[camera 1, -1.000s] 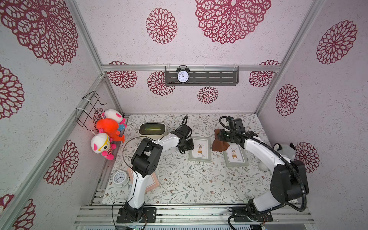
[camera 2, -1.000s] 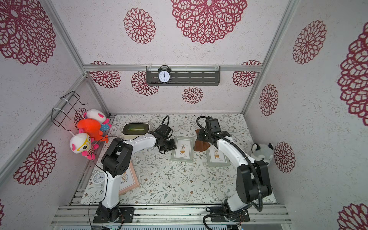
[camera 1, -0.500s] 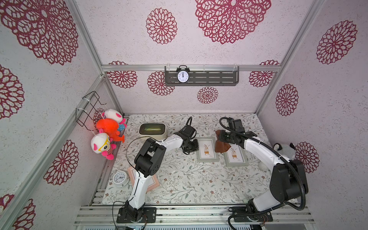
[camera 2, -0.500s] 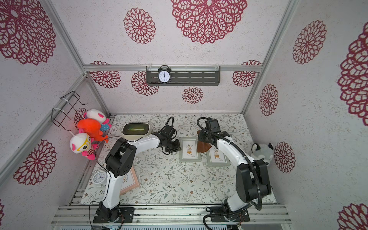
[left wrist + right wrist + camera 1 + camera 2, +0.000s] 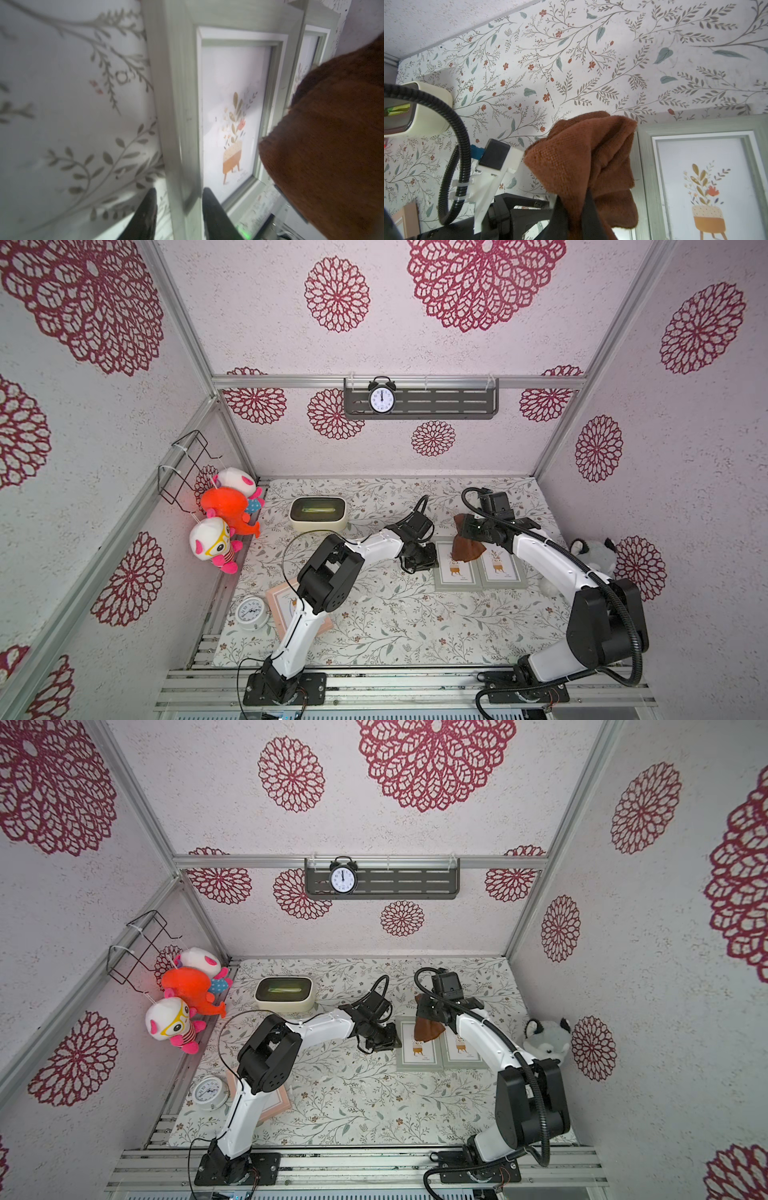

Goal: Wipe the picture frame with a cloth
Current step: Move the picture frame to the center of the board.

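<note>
Right hand pinches cloth, long axis hanging down.

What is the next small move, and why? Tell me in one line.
Probably draw the left gripper back off the left picture frame. The cloth is pinched in the shut right gripper and hangs bunched over that frame's upper part. The left gripper has its open jaws astride the frame's outer rail, letting go after moving it right, beside the other frame.

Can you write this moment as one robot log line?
left gripper: open, straddling picture frame rim | right gripper: shut on cloth | cloth: hanging over frame, contact unclear
</note>
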`<state>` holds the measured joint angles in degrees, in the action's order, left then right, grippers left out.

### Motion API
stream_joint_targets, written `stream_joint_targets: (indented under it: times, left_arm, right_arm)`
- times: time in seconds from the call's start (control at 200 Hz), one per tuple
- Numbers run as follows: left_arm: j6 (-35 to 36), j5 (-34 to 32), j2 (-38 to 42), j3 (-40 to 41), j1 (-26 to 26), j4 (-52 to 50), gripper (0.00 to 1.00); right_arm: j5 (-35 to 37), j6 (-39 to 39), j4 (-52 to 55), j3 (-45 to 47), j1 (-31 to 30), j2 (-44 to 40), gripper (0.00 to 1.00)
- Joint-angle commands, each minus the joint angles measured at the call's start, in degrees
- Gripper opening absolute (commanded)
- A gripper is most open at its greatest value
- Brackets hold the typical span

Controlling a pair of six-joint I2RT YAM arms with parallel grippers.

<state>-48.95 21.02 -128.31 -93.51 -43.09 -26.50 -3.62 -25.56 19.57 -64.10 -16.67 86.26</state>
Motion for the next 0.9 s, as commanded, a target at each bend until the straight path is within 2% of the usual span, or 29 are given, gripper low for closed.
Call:
stream_joint_targets:
  times: [0.0,0.155,0.34,0.445,0.525,0.625,0.751,0.891]
  left_arm:
    - [1.8,-3.9,6.7,1.4,1.3,-3.9,0.52]
    - [2.2,-11.2,19.0,9.5,4.2,-7.0,0.7]
    - [1.4,-26.5,32.5,20.4,7.4,-16.5,0.88]
    - [-1.8,-34.6,40.1,26.2,8.9,-22.2,0.99]
    - [-5.9,-39.0,45.4,30.4,10.3,-26.7,0.98]
    - [-12.2,-41.4,50.8,36.1,11.5,-30.7,0.98]
    - [-18.5,-39.7,55.2,43.8,11.7,-29.7,0.98]
    - [-19.5,-37.5,56.6,48.2,12.7,-25.7,0.98]
  right_arm:
    - [-3.9,-0.4,-1.7,-0.5,0.4,-3.0,0.0]
    - [-12.8,0.1,-4.7,-0.6,-0.4,-1.3,0.0]
    - [-16.0,-0.2,-7.0,-3.0,-5.9,3.9,0.0]
    - [-16.3,-1.0,-8.0,-5.4,-9.7,8.7,0.0]
    - [-17.0,-2.5,-9.2,-7.1,-12.0,12.6,0.0]
    - [-17.9,-4.4,-10.7,-8.9,-14.2,16.9,0.0]
    - [-18.0,-5.6,-11.4,-10.8,-16.2,20.9,0.0]
    - [-17.0,-5.9,-10.8,-12.2,-17.1,23.4,0.0]
